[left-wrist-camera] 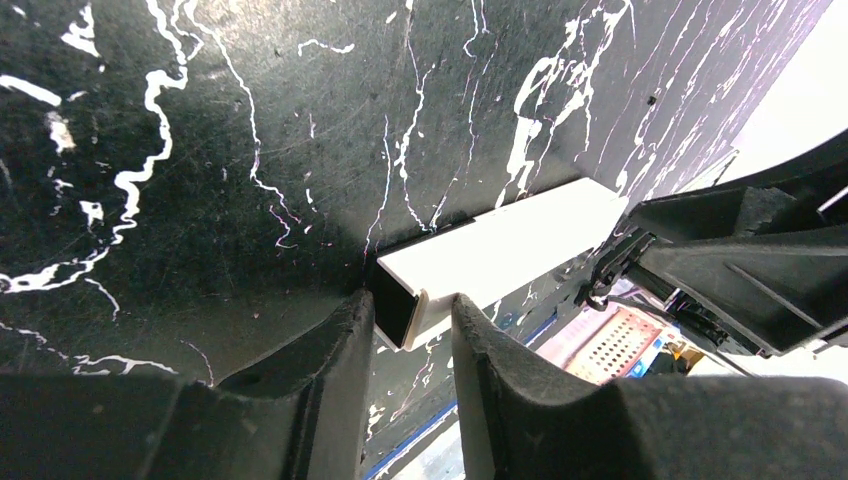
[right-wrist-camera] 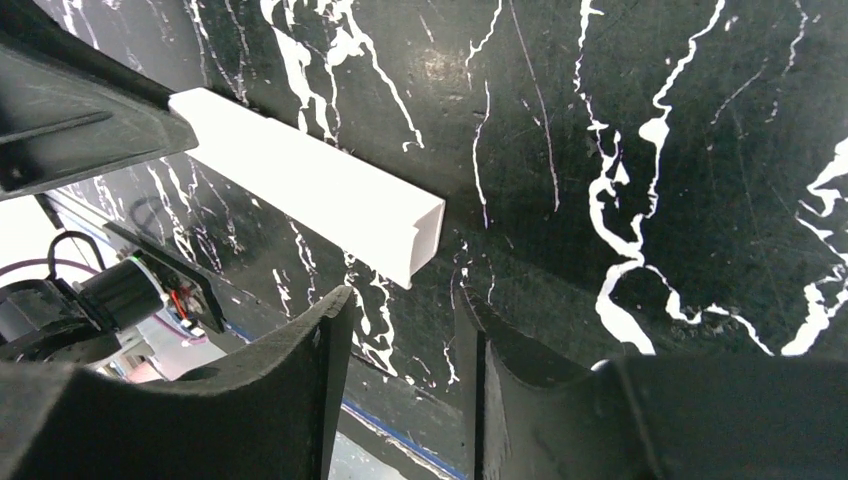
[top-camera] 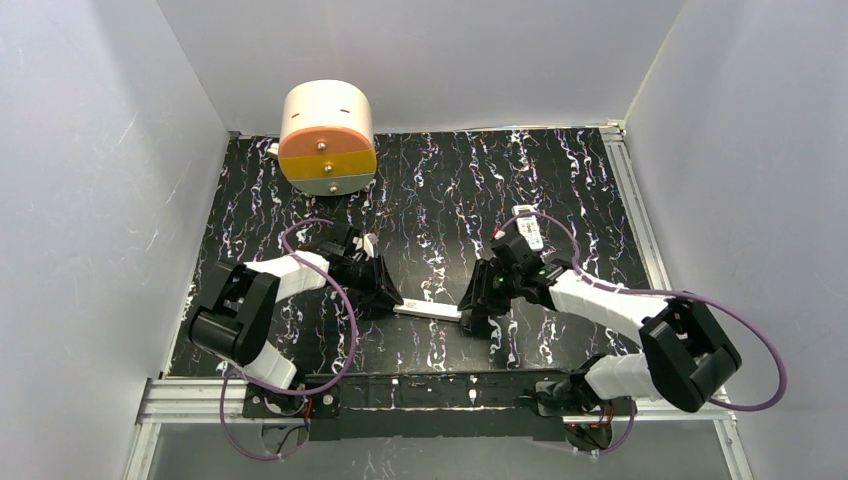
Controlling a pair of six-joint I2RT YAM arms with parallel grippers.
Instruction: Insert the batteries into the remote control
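The hollow white bar (top-camera: 430, 312) is being worked at both ends, seemingly a preparatory step. The remote control (top-camera: 530, 236) is lying untouched on the table (top-camera: 450, 190) behind the right arm, and the batteries are not being seen. The left hand (left-wrist-camera: 410, 300) is straddling one end; pinching cannot be told. The right hand (right-wrist-camera: 400, 300) is being held slightly spread, empty, just short of the other. A firm hold is being called for next, and open table is lying beyond.

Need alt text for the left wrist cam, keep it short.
The left claw has its two dark fingertips on either side of the open end of a hollow white bar lying on the black, white-veined table; whether they clamp it is unclear. The bar runs toward the upper right, where part of the right arm shows.
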